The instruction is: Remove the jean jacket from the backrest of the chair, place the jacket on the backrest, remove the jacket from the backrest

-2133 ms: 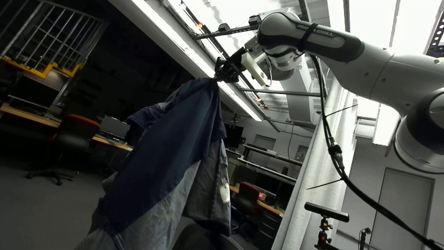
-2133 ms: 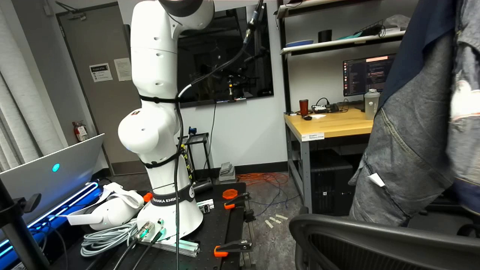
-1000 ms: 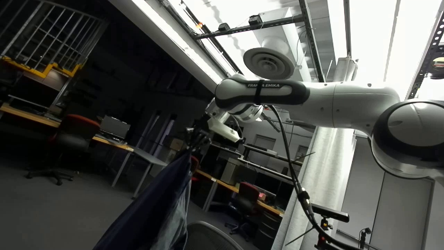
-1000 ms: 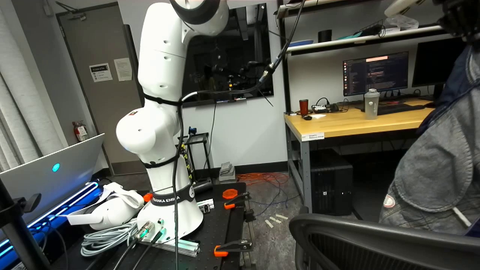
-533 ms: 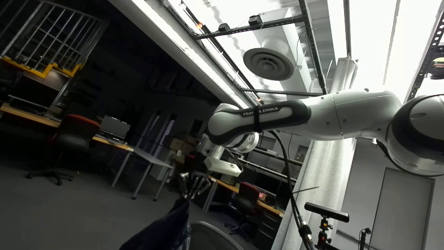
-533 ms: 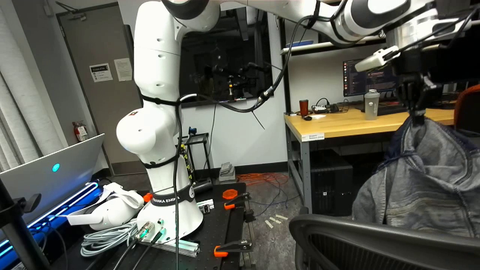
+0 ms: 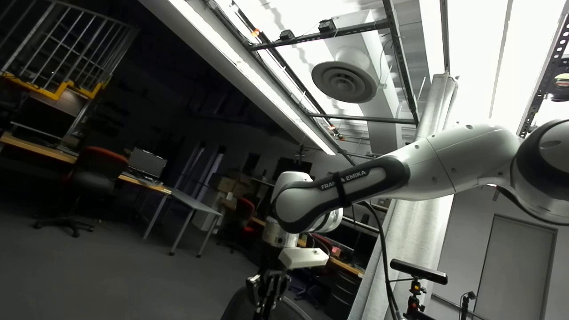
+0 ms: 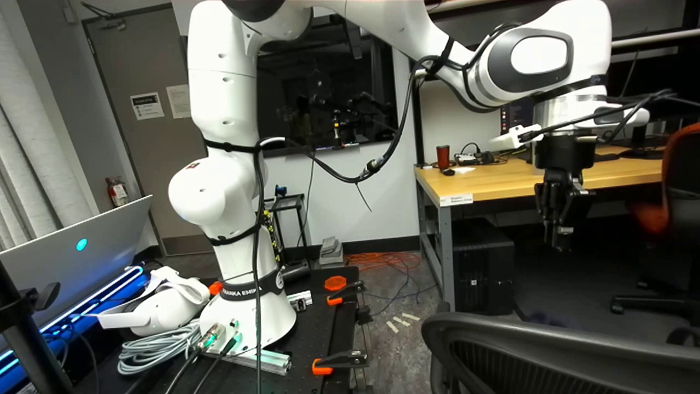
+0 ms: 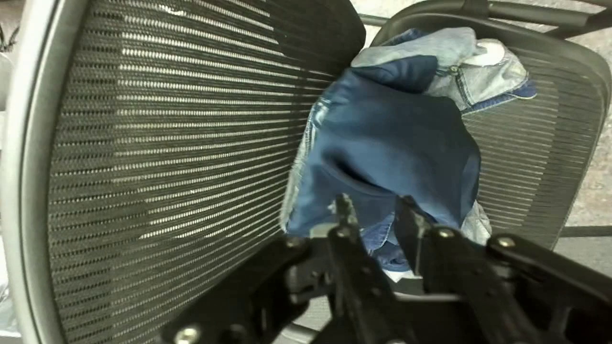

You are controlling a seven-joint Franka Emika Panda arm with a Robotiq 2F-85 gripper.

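The jean jacket lies bunched on the chair's mesh seat in the wrist view, dark-blue side mostly up, with grey-blue sleeve parts at its far edge. It is out of view or hidden behind the chair in the exterior views. The backrest rises along the left of the wrist view; its dark rounded top edge shows in an exterior view, and part of it shows in an exterior view. My gripper points down above the jacket, fingers apart with nothing between them. It also shows in both exterior views.
A wooden desk stands behind the gripper, with a red office chair beside it. The robot's black base table with orange clamps is left of the backrest. A depth camera on a stand shows near the curtain.
The gripper has come down from high up, carrying the jacket down behind the backrest. Half a second ago it still held the jacket; now it has let go and the jacket lies below.
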